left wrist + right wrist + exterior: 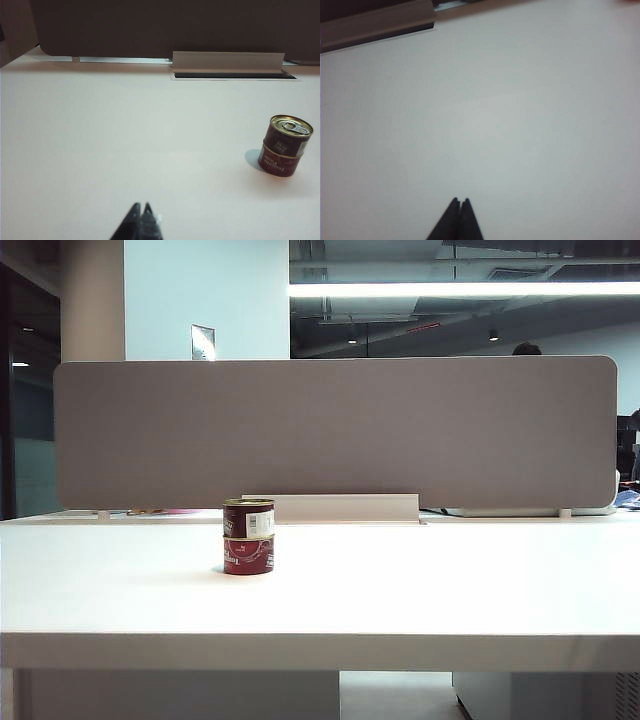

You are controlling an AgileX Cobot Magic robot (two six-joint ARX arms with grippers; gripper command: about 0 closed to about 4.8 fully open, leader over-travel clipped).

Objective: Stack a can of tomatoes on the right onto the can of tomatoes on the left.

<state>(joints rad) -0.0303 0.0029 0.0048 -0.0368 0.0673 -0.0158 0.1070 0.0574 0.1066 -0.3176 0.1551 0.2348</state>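
Two red tomato cans stand stacked on the white table. The upper can (248,518) sits squarely on the lower can (248,555), left of the table's middle. In the left wrist view the upper can (287,137) shows its gold pull-tab lid above the lower can (277,162). My left gripper (140,205) is shut and empty, well away from the stack. My right gripper (460,200) is shut and empty over bare table, with no can in its view. Neither arm shows in the exterior view.
A grey partition (335,430) runs along the table's far edge, with a pale cable tray (345,508) at its foot just behind the cans. The table's front edge (320,650) lies near the camera.
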